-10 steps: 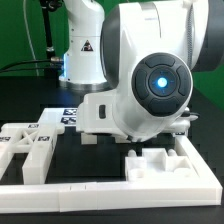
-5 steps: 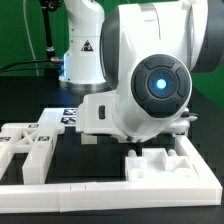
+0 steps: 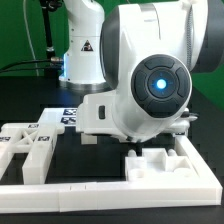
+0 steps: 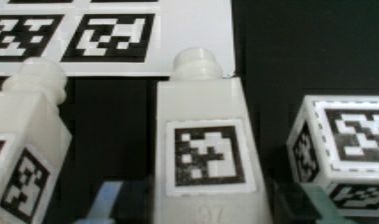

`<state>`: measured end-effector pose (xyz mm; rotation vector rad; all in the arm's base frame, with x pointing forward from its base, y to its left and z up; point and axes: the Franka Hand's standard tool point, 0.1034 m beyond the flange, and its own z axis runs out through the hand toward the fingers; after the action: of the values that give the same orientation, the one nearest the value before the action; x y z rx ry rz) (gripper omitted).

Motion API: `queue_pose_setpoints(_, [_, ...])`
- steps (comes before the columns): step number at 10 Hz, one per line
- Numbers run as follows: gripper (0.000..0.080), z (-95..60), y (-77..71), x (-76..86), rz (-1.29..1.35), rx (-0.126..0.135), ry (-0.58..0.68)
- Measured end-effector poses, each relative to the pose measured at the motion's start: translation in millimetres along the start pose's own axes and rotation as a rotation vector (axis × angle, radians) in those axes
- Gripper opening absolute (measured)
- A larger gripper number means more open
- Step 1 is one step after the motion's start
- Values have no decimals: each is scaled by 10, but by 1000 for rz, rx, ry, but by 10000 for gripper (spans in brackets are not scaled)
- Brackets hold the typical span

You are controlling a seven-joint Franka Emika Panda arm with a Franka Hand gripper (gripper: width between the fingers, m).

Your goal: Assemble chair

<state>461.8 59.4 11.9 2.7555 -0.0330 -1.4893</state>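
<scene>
**Chair parts (image 3: 30, 148) lie under my wrist, grip unclear**

My arm (image 3: 150, 85) hangs low over the black counter (image 3: 20, 100), and its bulk hides much of the middle. In the exterior view, one cluster of tagged white pieces sits toward the counter's near corner on the exterior view's left. A slotted white block (image 3: 160, 165) sits toward the near corner on the exterior view's right, just below my wrist. Both lie inside the L-shaped border rail (image 3: 100, 192), which runs along the near edge and turns up the edge on the exterior view's right. The marker board (image 3: 68, 115) lies farther back, toward the counter's middle, behind the left cluster.

In the wrist view, three pieces lie side by side and apart, with black counter showing between them. They are a round-ended post (image 4: 26, 130), a middle post (image 4: 207, 130) with a tag on its face, and a cube, also tagged. The posts' far ends point toward the marker board. My gripper (image 4: 154, 208) is right over the near end of the middle post. Only slivers of my two fingertips show beside that post. I cannot tell whether my fingers are apart or closed on it.
</scene>
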Motion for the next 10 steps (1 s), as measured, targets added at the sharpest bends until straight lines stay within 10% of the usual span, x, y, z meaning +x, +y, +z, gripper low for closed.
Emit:
queue_pose_setpoints(2, [285,-171,20,-35,-17,10,7])
queue_pose_setpoints(5, [287,-870,26,-401,-47,-7,80])
queue_pose_setpoints(10, [287,-1004,-35,-376,-53,17,407])
